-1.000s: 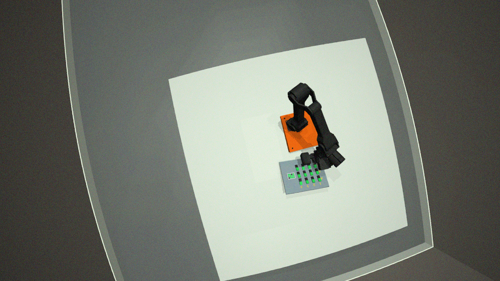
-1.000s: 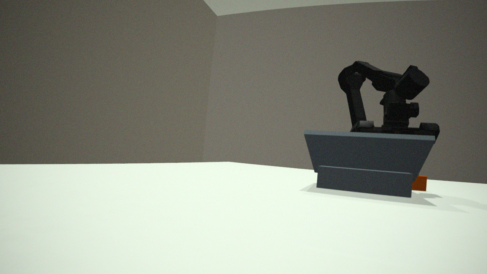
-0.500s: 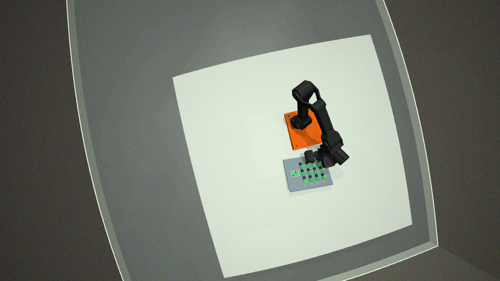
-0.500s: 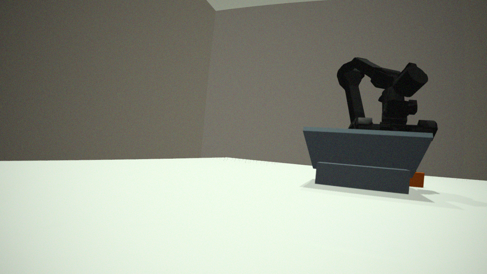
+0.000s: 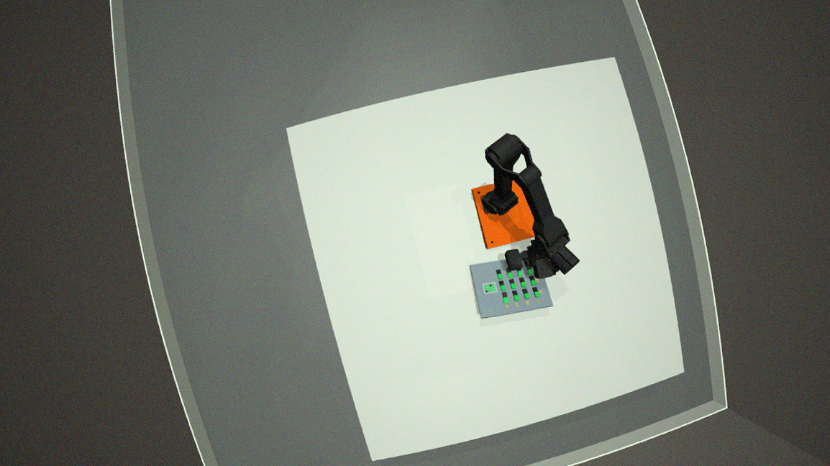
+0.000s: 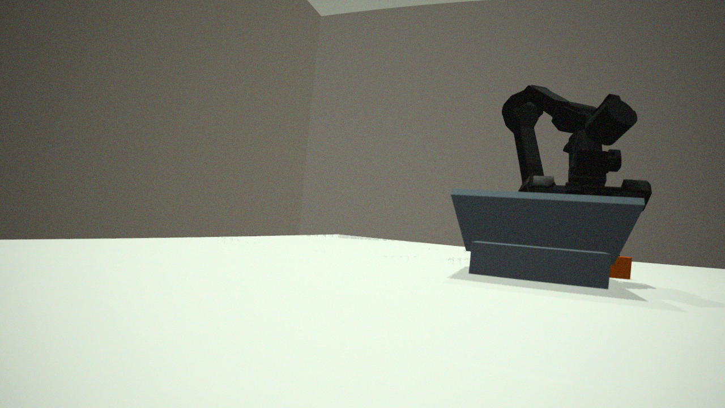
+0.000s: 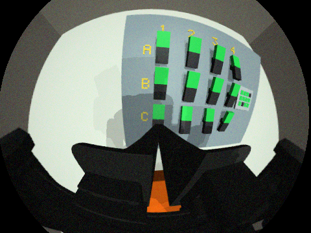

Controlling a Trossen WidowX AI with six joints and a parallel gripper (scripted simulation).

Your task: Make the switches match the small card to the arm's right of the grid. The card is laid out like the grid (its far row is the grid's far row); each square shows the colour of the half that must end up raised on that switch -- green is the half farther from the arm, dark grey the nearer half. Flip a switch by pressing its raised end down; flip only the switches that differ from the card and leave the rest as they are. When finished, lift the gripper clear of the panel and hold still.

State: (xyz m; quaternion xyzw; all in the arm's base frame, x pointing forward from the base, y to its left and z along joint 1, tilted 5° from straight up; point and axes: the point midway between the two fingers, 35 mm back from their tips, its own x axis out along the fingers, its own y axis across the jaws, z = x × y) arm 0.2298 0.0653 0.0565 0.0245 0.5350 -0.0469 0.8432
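So the gripper [image 7: 159,136] has its jaws pressed together with nothing between them, and in the wrist view its tip sits right at the near end of the C1 switch [image 7: 159,113], lower middle of the frame, covering just the near end of that switch's dark half, so the green bit and some of the dark show above the tip. Can't tell for sure if it's actually touching the switch. The grey panel [image 7: 138,69] fills the upper middle of the wrist view, with yellow row letters A, B, C down its left side and column numbers along the top, and twelve green-and-dark switches in three rows of four. The little card [image 7: 245,98] is at the right edge of the panel, next to the fourth column; its squares are too small to read one by one, mostly green from what I can see. In the top view the panel [image 5: 483,304] is just below the orange base plate [image 5: 492,227], slightly right of centre, with the arm [image 5: 543,213] reaching down over its upper right corner and the card [image 5: 490,287] on its left part. The exterior view only shows the panel's back [image 6: 545,223] at the right, with the arm [image 6: 583,136] hunched above it.
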